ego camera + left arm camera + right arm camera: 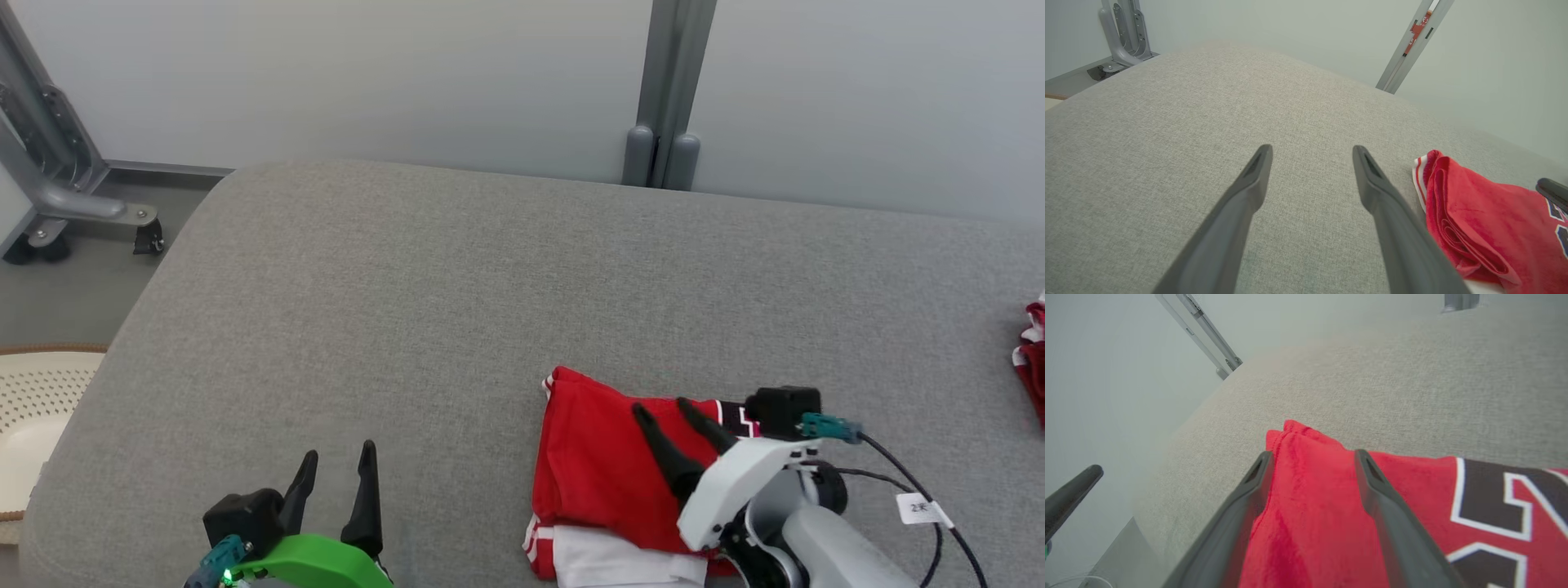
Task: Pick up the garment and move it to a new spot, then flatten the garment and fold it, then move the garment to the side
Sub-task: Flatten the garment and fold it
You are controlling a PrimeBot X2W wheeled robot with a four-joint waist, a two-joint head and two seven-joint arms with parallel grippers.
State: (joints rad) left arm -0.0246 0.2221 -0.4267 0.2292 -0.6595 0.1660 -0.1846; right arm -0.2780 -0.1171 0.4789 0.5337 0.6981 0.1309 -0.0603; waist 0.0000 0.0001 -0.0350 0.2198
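The garment (600, 469) is a red jersey with white trim and dark lettering, folded into a compact stack near the front of the grey cushion (457, 286). My right gripper (660, 408) hovers just over its right half, open, fingers spread above the red cloth with nothing pinched. In the right wrist view the garment (1314, 522) lies under and between the spread fingers (1372, 486). My left gripper (339, 457) stands open at the lower left, apart from the garment. Seen from the left wrist, the garment (1490, 228) lies to the right of that gripper (1310, 153).
A second red and white piece of cloth (1033, 359) lies at the cushion's far right edge. A grey post (665, 98) stands behind the cushion against the pale wall. A wheeled metal frame (57, 180) and a perforated cream basket (37, 408) sit on the floor at left.
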